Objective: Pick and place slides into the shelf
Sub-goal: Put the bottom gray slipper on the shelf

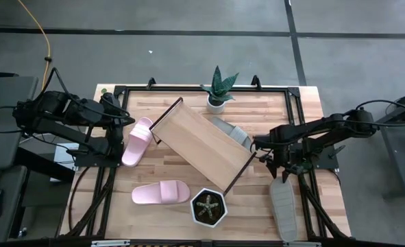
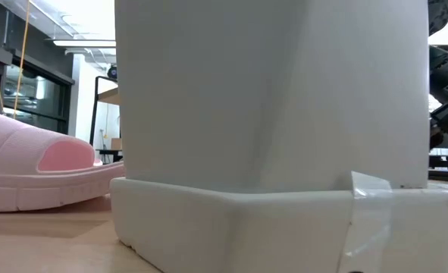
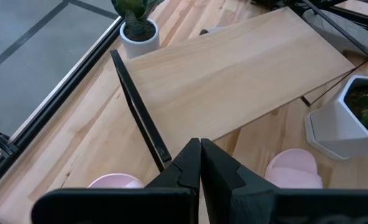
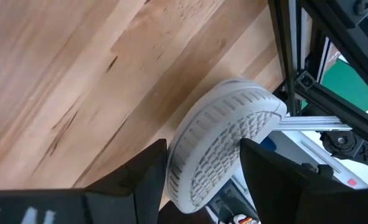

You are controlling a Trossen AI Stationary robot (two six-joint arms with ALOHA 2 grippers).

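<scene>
The shelf (image 1: 202,144) is a light board with black end frames, lying diagonally mid-table; it also shows in the left wrist view (image 3: 233,74). One pink slide (image 1: 138,140) lies left of it, and another pink slide (image 1: 161,193) near the front. A grey slide (image 1: 231,132) sits against the shelf's far-right side, partly covered. Another grey slide (image 1: 284,206) lies sole up by the right edge. My left gripper (image 3: 200,158) is shut and hovers above the left pink slide (image 3: 115,182). My right gripper (image 4: 202,168) is at the sole-up grey slide's far end. My right gripper holds the grey slide by one end (image 4: 196,174), pinched across its width between the two fingers (image 4: 149,171). The treaded sole (image 4: 227,130) faces up and the slide stretches away toward the near edge. Whether it is lifted off the table, I cannot tell.
A snake plant in a white pot (image 1: 217,96) stands at the far edge. A white hexagonal planter (image 1: 209,208) stands near the front and fills most of the low view (image 2: 269,136). Black frame rails (image 4: 289,56) run along the table's right edge.
</scene>
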